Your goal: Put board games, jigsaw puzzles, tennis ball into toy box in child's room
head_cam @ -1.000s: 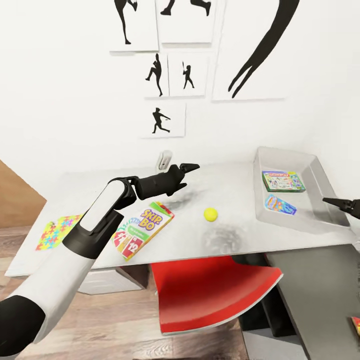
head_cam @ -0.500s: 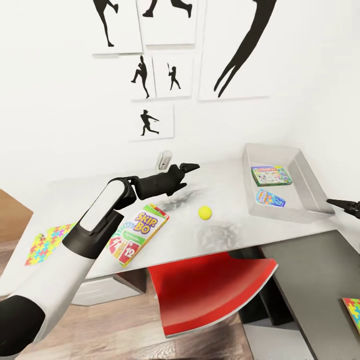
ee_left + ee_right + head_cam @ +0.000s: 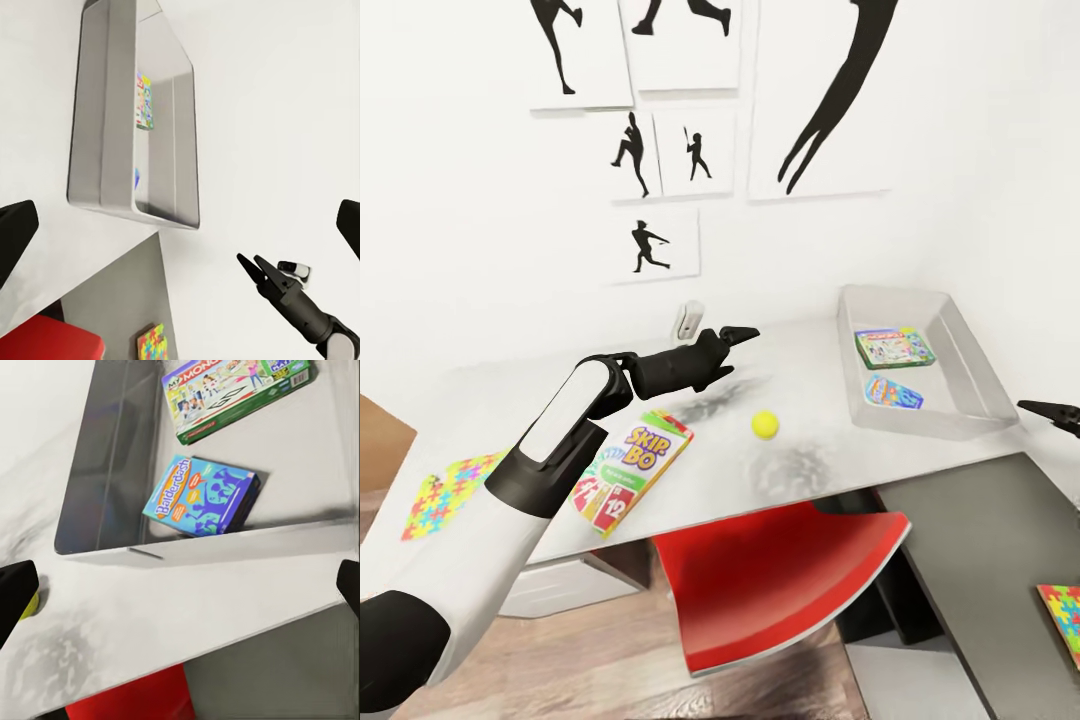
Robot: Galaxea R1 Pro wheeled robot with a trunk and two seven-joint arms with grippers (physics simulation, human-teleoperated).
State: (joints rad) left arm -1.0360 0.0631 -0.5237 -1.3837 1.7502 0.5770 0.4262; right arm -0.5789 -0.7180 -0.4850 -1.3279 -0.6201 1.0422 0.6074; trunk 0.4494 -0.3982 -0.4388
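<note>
While two of the board games already lie inside it, the toy box point(image 3: 970, 385) sits at the desk's point(image 3: 490, 400) far right corner against the wall: we see the green-edged game point(image 3: 895, 348) toward the wall end and the smaller blue game point(image 3: 893, 393) toward the near end, apart from each other. Our right wrist view shows both boxes flat on the tray floor, the blue one point(image 3: 201, 495) near the front wall and the green-edged one point(image 3: 236, 390) beyond it.

On the bare desk top, the tennis ball point(image 3: 765, 425) rests around mid-depth, to the left of the toy box. Left of it, the SKIP-BO game point(image 3: 630, 470) lies flat near the desk's front edge, partly hidden by our left arm. One jigsaw puzzle point(image 3: 445, 492) lies at the desk's left front corner; the other point(image 3: 1062, 620) lies on the lower dark wing point(image 3: 980, 540), near its right edge.

Our left gripper point(image 3: 738, 333) hovers above the desk, behind the SKIP-BO game, holding nothing; its fingers are spread wide open. Our right gripper point(image 3: 1040, 408) pokes in just right of the toy box, fingers wide open and empty.

A red chair point(image 3: 780, 580) stands tucked under the desk, and black silhouette prints point(image 3: 650, 245) hang on the white wall.
</note>
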